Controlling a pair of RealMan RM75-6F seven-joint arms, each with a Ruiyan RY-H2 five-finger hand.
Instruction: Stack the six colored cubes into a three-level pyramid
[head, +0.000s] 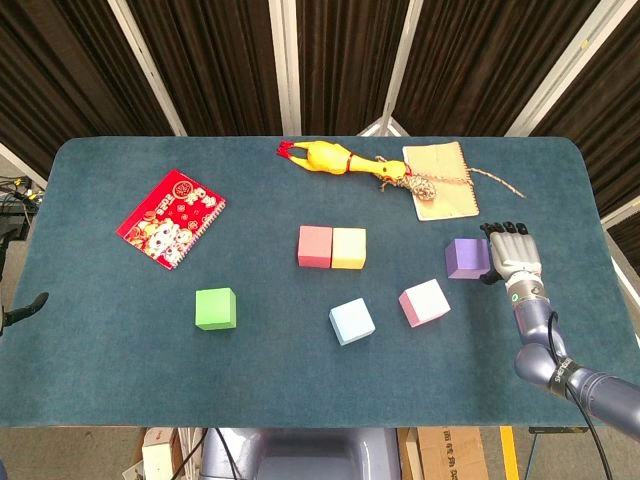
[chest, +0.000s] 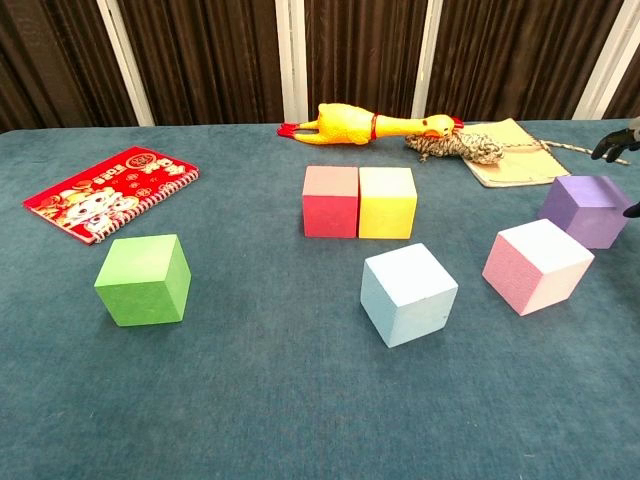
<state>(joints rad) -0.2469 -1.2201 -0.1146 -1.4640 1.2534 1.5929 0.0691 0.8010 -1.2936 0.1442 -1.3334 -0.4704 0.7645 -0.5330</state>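
Nearest on the blue table (head: 120, 370), three cubes are being observed in a loose row: the green cube (head: 216, 308) well to the left, the light blue cube (head: 352, 321) near the middle, and the pink cube (head: 424, 302) just to its right, none touching another. Both the light blue and pink cubes are lying turned at an angle to the table edge.

At the near left edge only a dark fingertip of the left hand (head: 27, 305) is being shown; whether that hand is open or closed cannot be told, and nothing is seen in it.

Further back, the red cube (head: 315, 246) and the yellow cube (head: 349, 248) are being seen side by side and touching, red on the left. To the right, the purple cube (head: 467, 258) is sitting alone on the cloth. The right hand (head: 513, 255) is being held just beside its right face, fingers extended and slightly apart, pointing away from the robot; nothing is gripped, and contact with the cube cannot be confirmed. In the chest view only dark fingertips (chest: 612, 143) are appearing at the right border.

No cube is resting on another.

Far left, a red spiral notebook (head: 170, 218) is lying flat. At the far side, a yellow rubber chicken (head: 340, 160) is lying, its head towards a tan notepad (head: 440, 181) with a rope toy (head: 424, 184) on it.
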